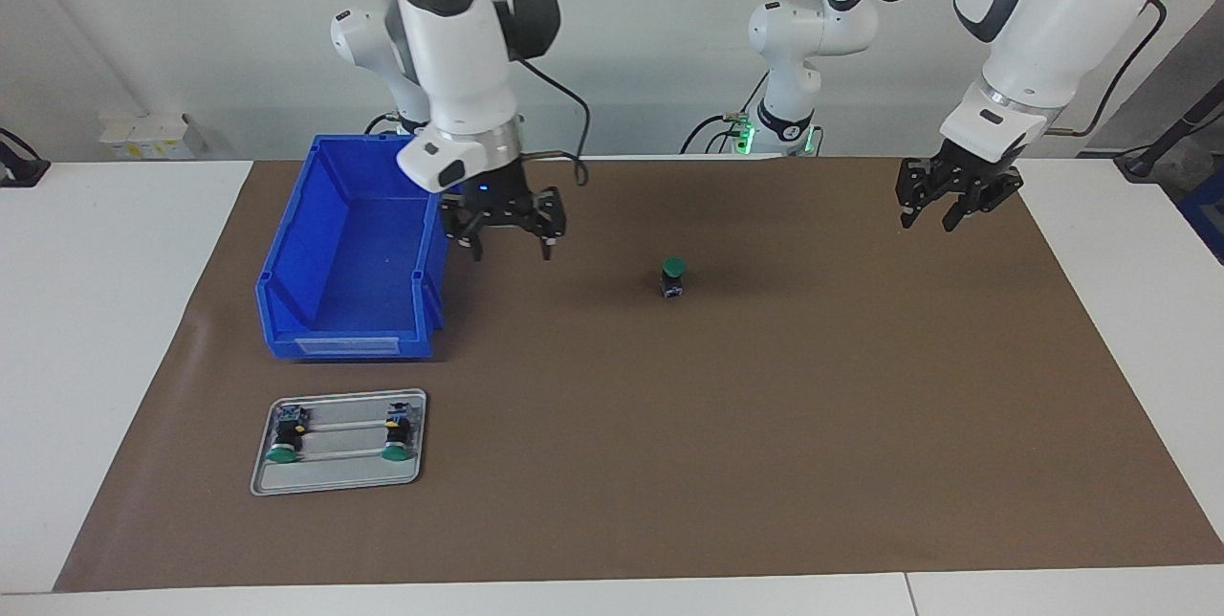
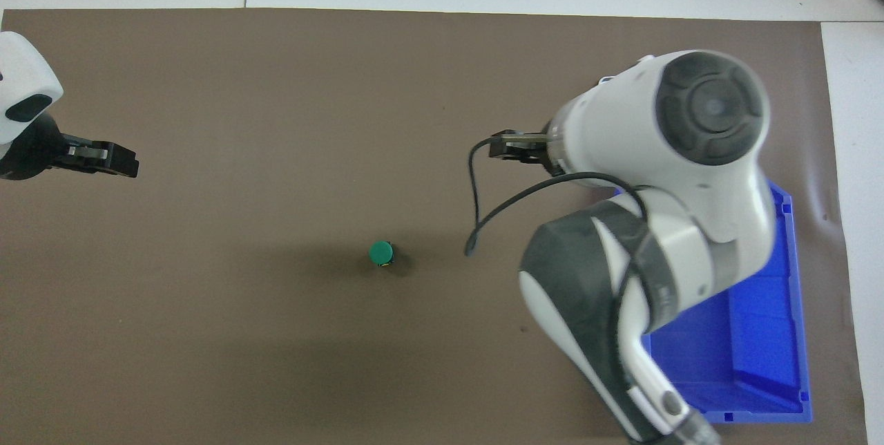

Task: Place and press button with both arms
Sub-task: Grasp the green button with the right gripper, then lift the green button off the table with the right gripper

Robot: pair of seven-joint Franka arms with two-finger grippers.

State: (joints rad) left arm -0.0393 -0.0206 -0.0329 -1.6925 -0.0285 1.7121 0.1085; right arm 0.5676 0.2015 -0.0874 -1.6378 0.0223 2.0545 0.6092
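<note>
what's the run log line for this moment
button: upright on mat, mid-table, free | left gripper: raised over mat, empty | right gripper: open, raised beside blue bin, empty | tray: two buttons

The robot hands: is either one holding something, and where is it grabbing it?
Nothing is held. The left hand and right hand hang empty above the brown mat, and the green button stands alone between them.

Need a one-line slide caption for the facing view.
Green button stands upright mid-mat, both grippers raised and empty; two more lie in the tray.
</note>
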